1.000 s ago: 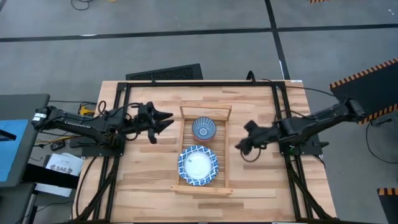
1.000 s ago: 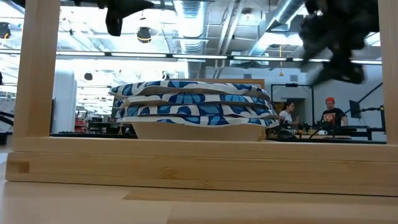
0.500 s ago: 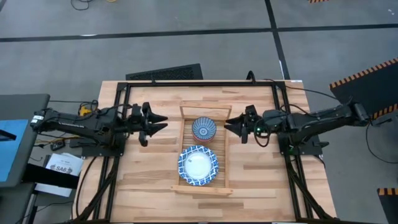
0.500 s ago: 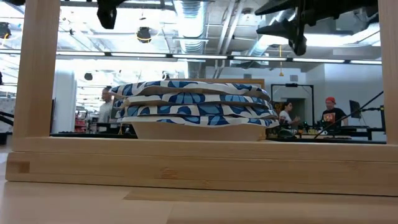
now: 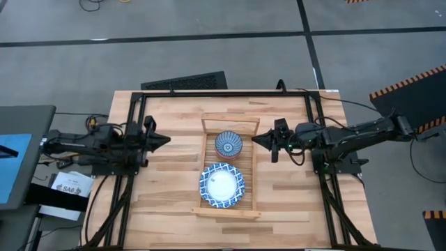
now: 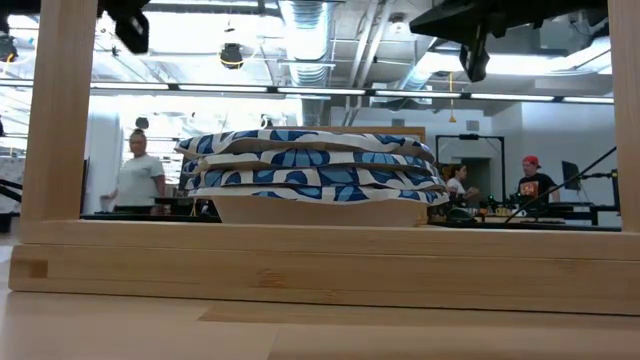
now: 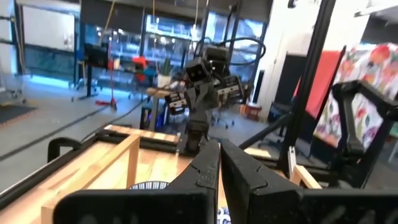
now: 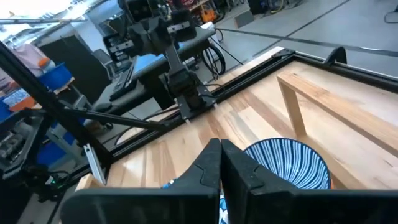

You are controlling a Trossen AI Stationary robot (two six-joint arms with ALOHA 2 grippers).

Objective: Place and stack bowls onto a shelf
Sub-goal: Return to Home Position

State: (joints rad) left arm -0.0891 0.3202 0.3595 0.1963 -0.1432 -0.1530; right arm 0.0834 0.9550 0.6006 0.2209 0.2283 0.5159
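Observation:
The light-wood shelf (image 5: 249, 174) lies in the middle of the table. On its near half rests a stack of wide blue-and-white bowls (image 5: 222, 185), whose layered rims show in the low view (image 6: 315, 175). On its far half stands a deep blue striped bowl (image 5: 228, 144), seen in the right wrist view (image 8: 292, 165). My left gripper (image 5: 168, 139) hovers shut, left of the shelf and clear of it. My right gripper (image 5: 254, 140) hovers shut just right of the shelf, level with the deep bowl. Both hold nothing.
A black metal frame (image 5: 136, 104) runs around the tabletop. A dark flat panel (image 5: 185, 81) lies at the far edge. People stand in the room behind (image 6: 135, 175). Bare planks lie on either side of the shelf.
My left gripper has drawn back toward the table's left edge and shut. My right gripper has swung from the near right toward the shelf's far half, come level beside the deep bowl, and shut. The bowls have stayed put.

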